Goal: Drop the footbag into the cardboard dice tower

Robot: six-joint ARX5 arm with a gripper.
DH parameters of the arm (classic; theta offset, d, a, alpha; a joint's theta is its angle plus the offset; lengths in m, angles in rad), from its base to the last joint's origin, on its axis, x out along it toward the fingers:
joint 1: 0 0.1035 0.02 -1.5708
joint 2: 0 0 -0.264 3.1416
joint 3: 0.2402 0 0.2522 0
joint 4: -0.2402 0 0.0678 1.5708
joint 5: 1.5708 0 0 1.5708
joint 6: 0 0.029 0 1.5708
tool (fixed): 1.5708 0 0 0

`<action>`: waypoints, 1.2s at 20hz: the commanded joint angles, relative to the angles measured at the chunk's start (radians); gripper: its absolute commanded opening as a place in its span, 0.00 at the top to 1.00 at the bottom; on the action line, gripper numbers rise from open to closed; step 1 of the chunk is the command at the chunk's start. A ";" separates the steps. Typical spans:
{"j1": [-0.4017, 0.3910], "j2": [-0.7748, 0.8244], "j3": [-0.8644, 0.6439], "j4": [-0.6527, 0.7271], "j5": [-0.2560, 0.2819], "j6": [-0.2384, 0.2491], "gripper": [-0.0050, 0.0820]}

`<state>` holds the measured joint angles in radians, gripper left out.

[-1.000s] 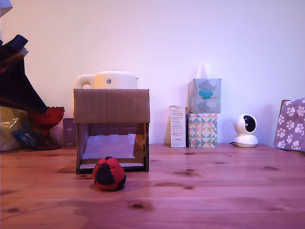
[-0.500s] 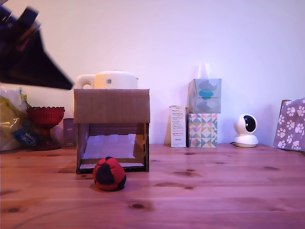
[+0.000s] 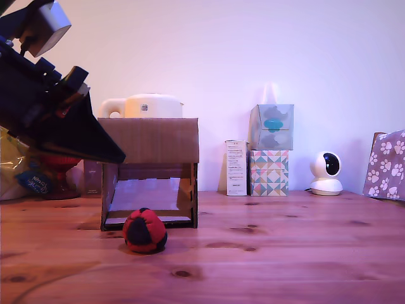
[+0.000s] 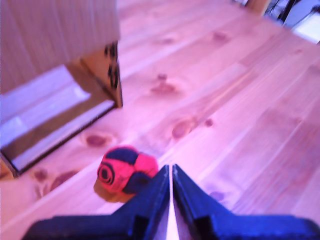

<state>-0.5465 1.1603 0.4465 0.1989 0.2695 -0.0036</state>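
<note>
The red and black footbag (image 3: 145, 231) lies on the wooden table just in front of the cardboard dice tower (image 3: 149, 140), whose cut-out front shows a pale ramp. In the wrist view the footbag (image 4: 121, 170) sits just past my fingertips, and the dice tower (image 4: 55, 45) stands beyond it. My gripper (image 3: 117, 156) hangs in the air at the exterior view's left, dark and pointed, above and left of the footbag and in front of the tower's upper left corner. Its two fingers (image 4: 171, 172) are pressed together with nothing between them.
Behind the tower stands a white kettle (image 3: 149, 106). A white narrow carton (image 3: 236, 168), two stacked tissue boxes (image 3: 270, 152), a small white camera (image 3: 326, 173) and a paw-print bag (image 3: 386, 166) line the back right. A red glass bowl (image 3: 56, 174) sits at the back left.
My arm has swung from the far left edge up and then rightward and downward, so its tip now overlaps the tower's upper left corner. Footbag and tower have not moved.
</note>
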 commanded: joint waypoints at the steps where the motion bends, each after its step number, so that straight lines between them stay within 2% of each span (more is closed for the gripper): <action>1: 0.001 0.024 -0.027 0.012 0.002 0.005 0.96; 3: 0.001 0.029 -0.027 0.011 0.002 0.009 0.95; 4: 0.001 0.029 -0.027 0.012 0.001 0.017 0.90; 5: 0.001 0.031 -0.027 0.013 -0.005 0.032 0.74; 7: 0.001 0.036 -0.027 0.037 -0.036 0.040 0.24; 8: 0.001 0.048 -0.027 0.061 -0.058 0.050 0.05; 9: 0.001 0.065 -0.027 0.077 -0.071 0.072 0.05; 13: 0.001 0.187 -0.027 0.200 -0.076 0.076 0.05; 18: 0.003 0.375 -0.014 0.360 -0.076 0.117 0.05; 24: 0.003 0.567 0.079 0.377 -0.075 0.116 0.05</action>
<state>-0.5461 1.7172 0.5106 0.5613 0.1921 0.1085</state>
